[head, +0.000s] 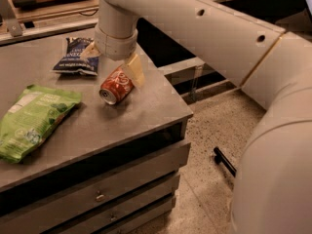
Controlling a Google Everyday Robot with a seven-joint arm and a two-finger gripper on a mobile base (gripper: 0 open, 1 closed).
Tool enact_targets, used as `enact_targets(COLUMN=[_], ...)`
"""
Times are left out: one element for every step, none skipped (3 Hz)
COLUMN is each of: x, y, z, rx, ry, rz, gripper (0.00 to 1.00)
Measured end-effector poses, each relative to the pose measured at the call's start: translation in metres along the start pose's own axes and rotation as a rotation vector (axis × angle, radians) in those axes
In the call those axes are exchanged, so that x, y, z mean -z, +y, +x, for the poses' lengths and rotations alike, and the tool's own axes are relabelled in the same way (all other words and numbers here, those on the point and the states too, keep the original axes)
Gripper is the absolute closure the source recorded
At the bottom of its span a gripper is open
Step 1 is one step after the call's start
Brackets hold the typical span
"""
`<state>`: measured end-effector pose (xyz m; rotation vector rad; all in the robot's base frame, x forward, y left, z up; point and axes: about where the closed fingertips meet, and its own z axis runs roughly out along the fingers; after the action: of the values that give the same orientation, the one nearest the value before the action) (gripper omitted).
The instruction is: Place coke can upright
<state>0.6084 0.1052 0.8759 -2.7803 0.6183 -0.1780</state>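
Note:
The coke can [117, 86] is red with white script and lies on its side on the grey table [146, 106], its silver top facing the front left. My gripper [113, 62] hangs right above the can, pointing down. Its cream fingers are spread: one fingertip [135, 70] is at the can's right rear end, the other [90, 51] is to the can's left rear, over the blue bag. The gripper is open and holds nothing. The white arm crosses the upper right of the view.
A dark blue snack bag [74, 56] lies behind the can. A green snack bag [31, 119] lies at the front left. The table's right edge is close to the can, with drawers [100, 195] below. A black stand foot [224, 161] lies on the speckled floor.

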Motion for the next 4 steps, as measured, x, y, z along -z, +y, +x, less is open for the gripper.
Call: enact_targets(x=[-0.011,-0.022,-0.034,-0.044], y=[0.001,0.005,0.014,0.023], z=[-0.012,-0.022,-0.029,-0.032], rx=[0.050,0.056,0.013,-0.037], ry=[-0.025,-0.015,-0.004,-0.002], rz=[-0.057,-0.123,-0.176,-0.214], gripper=[0.00,0.00,0.00,0.00])
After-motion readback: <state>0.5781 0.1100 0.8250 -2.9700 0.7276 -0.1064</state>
